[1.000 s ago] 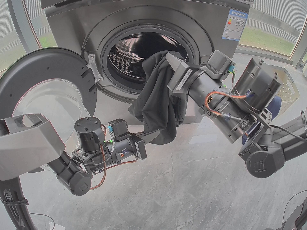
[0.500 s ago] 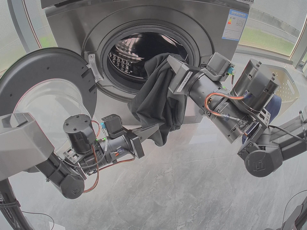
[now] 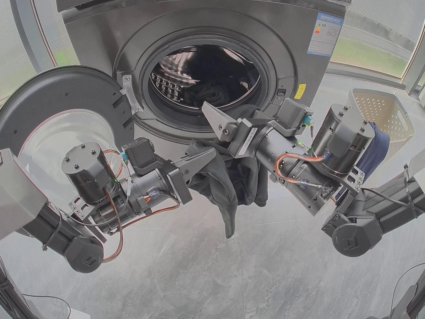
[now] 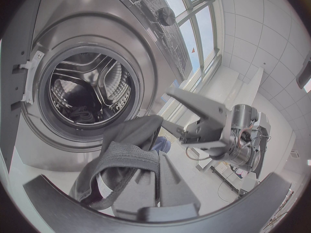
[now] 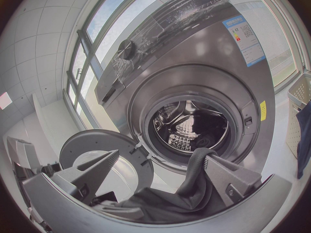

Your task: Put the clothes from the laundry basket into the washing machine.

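Observation:
A black garment (image 3: 226, 187) hangs in front of the washing machine (image 3: 283, 32), just below its open drum (image 3: 208, 74). My left gripper (image 3: 208, 153) is shut on the garment's upper edge (image 4: 129, 146). My right gripper (image 3: 228, 111) stands open at the drum's lower rim, its fingers spread wide, with part of the cloth (image 5: 191, 191) draped over one finger (image 5: 226, 175). Some dark clothing (image 3: 212, 95) lies inside the drum. The laundry basket (image 3: 389, 107) stands on the floor at the right, behind my right arm, with a blue garment (image 3: 374, 149) hanging over its edge.
The round machine door (image 3: 62, 98) is swung fully open to the left, close beside my left arm. Grey tiled floor (image 3: 248, 262) spreads in front of the machine. Windows line the wall behind it.
My right gripper opened and came down and back from the drum mouth. The left arm rose toward it with the garment, which now hangs lower, outside the opening.

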Controlling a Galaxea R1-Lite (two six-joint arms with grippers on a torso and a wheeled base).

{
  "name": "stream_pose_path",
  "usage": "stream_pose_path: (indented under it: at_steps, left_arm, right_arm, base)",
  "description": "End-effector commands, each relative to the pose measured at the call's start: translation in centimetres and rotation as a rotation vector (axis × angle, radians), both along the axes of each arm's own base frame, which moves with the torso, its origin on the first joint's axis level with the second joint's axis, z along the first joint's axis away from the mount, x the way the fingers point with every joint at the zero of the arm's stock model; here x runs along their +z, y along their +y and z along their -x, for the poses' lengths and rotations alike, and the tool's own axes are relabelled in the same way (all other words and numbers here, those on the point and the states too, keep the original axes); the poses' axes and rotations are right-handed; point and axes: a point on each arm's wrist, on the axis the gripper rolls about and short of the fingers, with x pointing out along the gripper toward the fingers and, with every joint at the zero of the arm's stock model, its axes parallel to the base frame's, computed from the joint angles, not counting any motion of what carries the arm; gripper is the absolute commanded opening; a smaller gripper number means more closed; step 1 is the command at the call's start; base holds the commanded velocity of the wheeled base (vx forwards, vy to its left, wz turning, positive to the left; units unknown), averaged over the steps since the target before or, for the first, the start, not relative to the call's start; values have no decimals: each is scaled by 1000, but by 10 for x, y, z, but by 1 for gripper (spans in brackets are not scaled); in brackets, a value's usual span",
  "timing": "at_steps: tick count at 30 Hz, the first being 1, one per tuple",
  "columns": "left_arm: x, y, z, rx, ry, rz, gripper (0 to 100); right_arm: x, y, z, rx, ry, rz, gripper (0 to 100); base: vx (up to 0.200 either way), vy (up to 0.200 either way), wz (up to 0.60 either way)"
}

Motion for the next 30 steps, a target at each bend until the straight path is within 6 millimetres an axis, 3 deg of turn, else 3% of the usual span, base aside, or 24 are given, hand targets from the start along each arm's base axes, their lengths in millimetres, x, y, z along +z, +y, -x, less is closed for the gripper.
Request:
stream_pose_path:
  at_steps: [1,11,23,30]
  left_arm:
    - [7,0,-3,8,-24,16,0]
    - [17,-3,-13,75,-43,52,0]
    - [29,-3,-15,102,-69,77,0]
    - [30,-3,-14,100,-69,77,0]
  right_arm:
    - [-3,-5,2,-5,10,12,100]
    - [-24,-16,13,32,44,68,100]
    - [-81,-33,35,131,174,228,100]
    - [-91,-27,21,113,141,225,100]
  base:
    - [0,0,0]
    - [0,0,0]
    - [0,0,0]
    - [0,0,0]
